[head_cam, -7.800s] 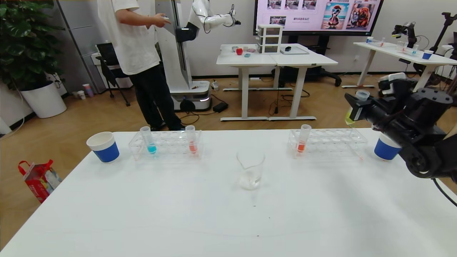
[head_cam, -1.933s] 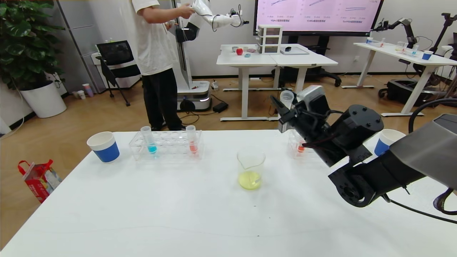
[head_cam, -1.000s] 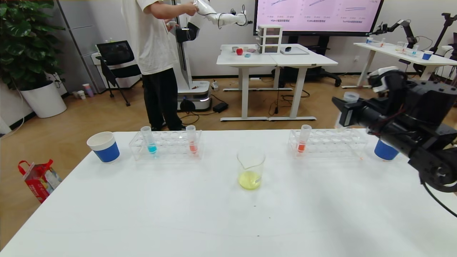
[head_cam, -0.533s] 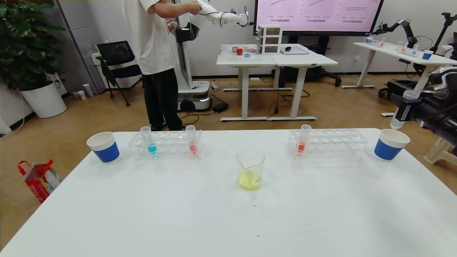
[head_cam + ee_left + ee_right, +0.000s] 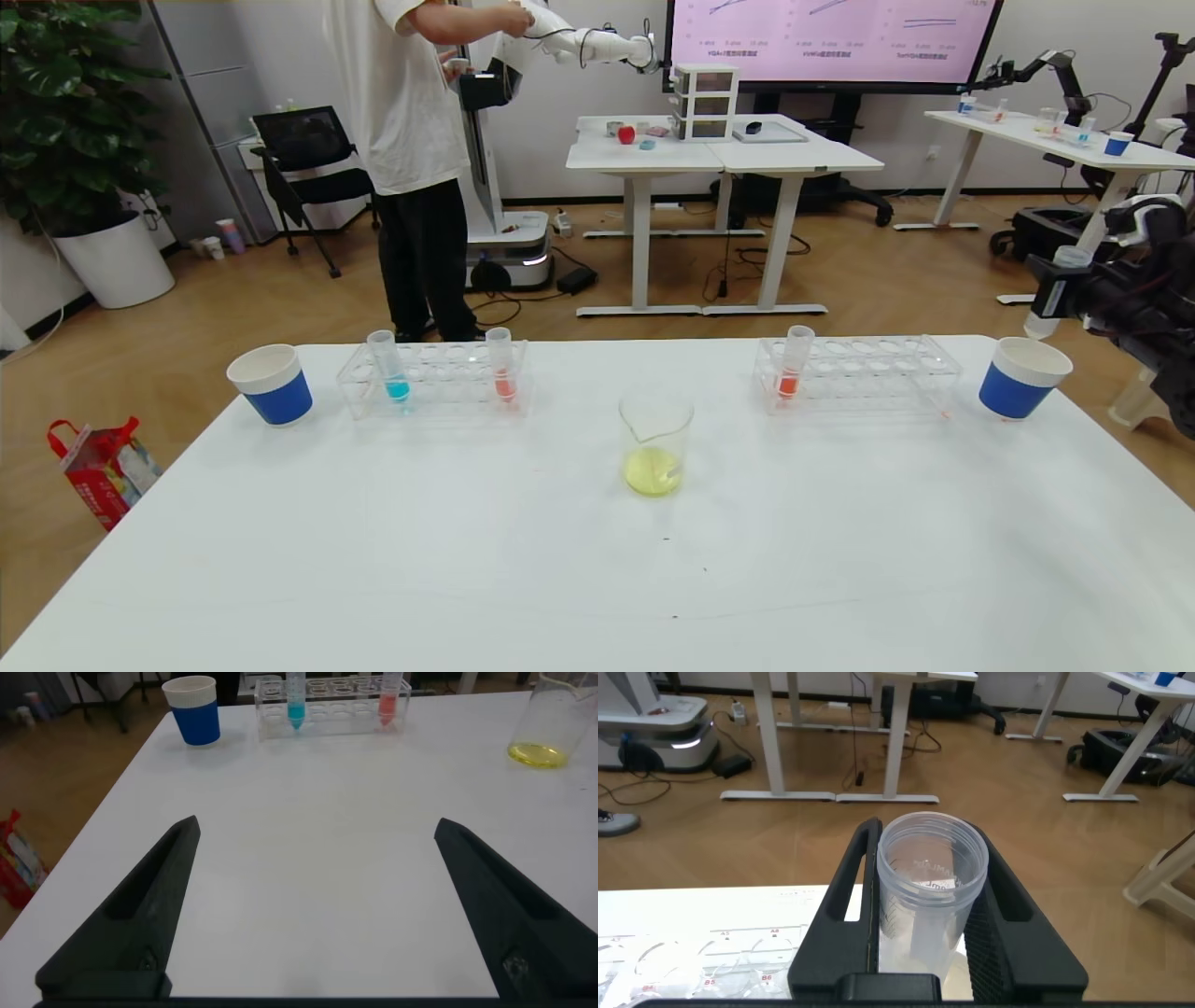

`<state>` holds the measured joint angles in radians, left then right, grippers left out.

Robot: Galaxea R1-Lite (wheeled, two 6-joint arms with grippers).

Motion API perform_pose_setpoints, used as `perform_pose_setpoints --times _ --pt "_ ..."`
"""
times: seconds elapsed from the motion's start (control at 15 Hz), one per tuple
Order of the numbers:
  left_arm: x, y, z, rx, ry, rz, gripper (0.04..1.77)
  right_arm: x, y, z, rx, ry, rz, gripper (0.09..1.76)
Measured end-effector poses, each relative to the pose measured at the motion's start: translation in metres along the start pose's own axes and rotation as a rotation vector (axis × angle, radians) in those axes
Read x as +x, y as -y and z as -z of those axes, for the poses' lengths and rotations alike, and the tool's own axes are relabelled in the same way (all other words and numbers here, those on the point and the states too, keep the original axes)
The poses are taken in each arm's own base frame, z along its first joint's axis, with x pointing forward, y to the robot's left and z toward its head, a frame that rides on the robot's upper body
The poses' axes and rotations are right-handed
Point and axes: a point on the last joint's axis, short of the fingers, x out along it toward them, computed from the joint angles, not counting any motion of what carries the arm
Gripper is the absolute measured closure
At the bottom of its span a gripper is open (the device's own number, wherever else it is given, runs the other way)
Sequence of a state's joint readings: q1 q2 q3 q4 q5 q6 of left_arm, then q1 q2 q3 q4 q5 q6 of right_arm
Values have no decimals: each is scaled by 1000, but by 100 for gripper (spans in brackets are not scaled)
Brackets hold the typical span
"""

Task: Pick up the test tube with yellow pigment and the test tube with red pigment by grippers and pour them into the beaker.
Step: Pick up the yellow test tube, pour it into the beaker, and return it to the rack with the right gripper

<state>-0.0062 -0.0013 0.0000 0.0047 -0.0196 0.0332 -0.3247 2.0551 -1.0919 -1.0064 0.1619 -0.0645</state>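
One emptied clear plastic test tube (image 5: 931, 891) sits clamped in the right gripper (image 5: 1053, 297) above the blue-and-white paper cup (image 5: 1022, 377); lower it upright before releasing, while the yellow liquid rests in the glass beaker (image 5: 655, 442) mid-surface.

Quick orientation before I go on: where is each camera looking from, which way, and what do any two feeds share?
Head: above, facing the table; right gripper at the right edge.
Left wrist: low over the table, between the open left gripper fingers.
Right wrist: down its gripper onto the emptied tube.
Shared: head and left wrist both show the beaker.
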Motion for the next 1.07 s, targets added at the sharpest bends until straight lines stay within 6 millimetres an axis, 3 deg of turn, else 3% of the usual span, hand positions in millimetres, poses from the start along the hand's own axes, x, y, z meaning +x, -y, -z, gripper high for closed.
perform_pose_setpoints --times 0.53,1.07 --pt "0 0 0 0 0 0 6 20 17 43 -3 -31 36 133" --pt "0 0 0 0 0 0 6 23 19 59 3 -59 39 130"
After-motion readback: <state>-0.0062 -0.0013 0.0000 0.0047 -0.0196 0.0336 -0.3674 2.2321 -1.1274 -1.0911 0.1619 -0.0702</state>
